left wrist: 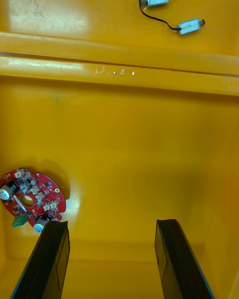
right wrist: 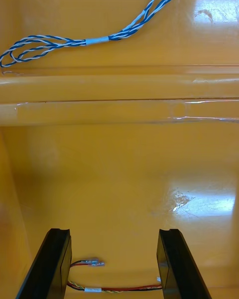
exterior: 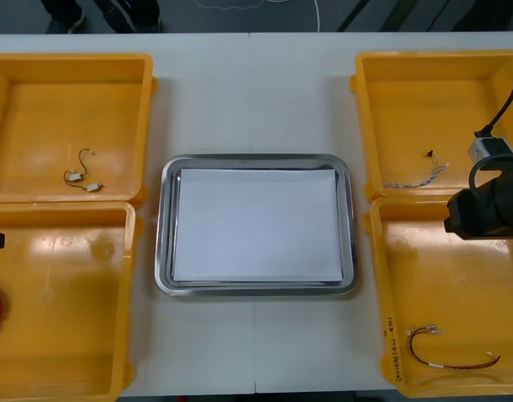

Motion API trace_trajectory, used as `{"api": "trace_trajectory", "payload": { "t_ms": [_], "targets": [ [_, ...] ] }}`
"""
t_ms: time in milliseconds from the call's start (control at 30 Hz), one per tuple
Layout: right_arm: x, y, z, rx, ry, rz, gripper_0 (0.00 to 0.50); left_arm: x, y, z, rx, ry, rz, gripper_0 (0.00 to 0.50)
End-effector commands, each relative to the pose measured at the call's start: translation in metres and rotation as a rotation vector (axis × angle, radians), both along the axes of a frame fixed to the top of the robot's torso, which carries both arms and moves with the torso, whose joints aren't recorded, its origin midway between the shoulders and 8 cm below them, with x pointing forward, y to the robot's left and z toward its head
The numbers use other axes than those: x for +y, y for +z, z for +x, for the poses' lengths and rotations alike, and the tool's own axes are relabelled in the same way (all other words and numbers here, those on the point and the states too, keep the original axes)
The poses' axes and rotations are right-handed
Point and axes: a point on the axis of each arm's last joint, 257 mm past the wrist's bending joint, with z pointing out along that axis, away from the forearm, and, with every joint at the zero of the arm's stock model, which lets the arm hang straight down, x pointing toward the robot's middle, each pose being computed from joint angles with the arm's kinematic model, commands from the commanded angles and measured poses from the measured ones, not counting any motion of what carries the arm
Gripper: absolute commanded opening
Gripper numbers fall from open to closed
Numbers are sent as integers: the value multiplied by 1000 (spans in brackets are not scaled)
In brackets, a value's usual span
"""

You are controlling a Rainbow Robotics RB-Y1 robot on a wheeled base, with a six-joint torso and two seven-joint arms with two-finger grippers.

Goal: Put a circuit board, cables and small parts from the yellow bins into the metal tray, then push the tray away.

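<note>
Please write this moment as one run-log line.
left gripper: open, above near left bin, near circuit board | right gripper: open, above back part of near right bin | metal tray: white inside

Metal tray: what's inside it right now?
Inside the metal tray, only a white lining; no board, cable or small part lies on it. The tray floor under the lining is covered, so unseen.

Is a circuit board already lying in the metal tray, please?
No, the metal tray is white and bare inside; the circuit board lies in a yellow bin.
</note>
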Motion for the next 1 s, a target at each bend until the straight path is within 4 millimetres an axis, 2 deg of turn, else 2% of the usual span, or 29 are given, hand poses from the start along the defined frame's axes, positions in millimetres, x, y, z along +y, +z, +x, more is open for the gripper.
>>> {"api": "trace_trajectory", "payload": {
  "t_ms": [33, 67, 133, 300, 467, 600, 767, 1000],
  "targets": [
    [-4, 3, 0, -13, -16, 14, 500, 14, 13, -6, -11, -79, 99, 500],
    [-20, -21, -17, 67, -43, -13, 500, 12, 0, -10, 24, -77, 75, 500],
    [-26, -24, -20, 84, -56, -18, 500, 11, 0, -10, 23, -76, 72, 500],
    [-37, -11, -23, 104, -63, -3, 500, 16, 3, -9, 23, -59, 74, 500],
    [-29, 8, -19, 80, -173, 120, 500, 28, -4, -13, 48, 10, 38, 500],
    [-33, 13, -19, 72, -265, 160, 500, 40, -8, -16, 63, 66, 14, 500],
    [-43, 9, -27, 91, -446, 208, 500, 56, -16, -30, 85, 187, -22, 500],
    [-52, -4, -44, 134, -665, 261, 500, 65, -31, -49, 129, 317, -50, 500]
  ]
}}
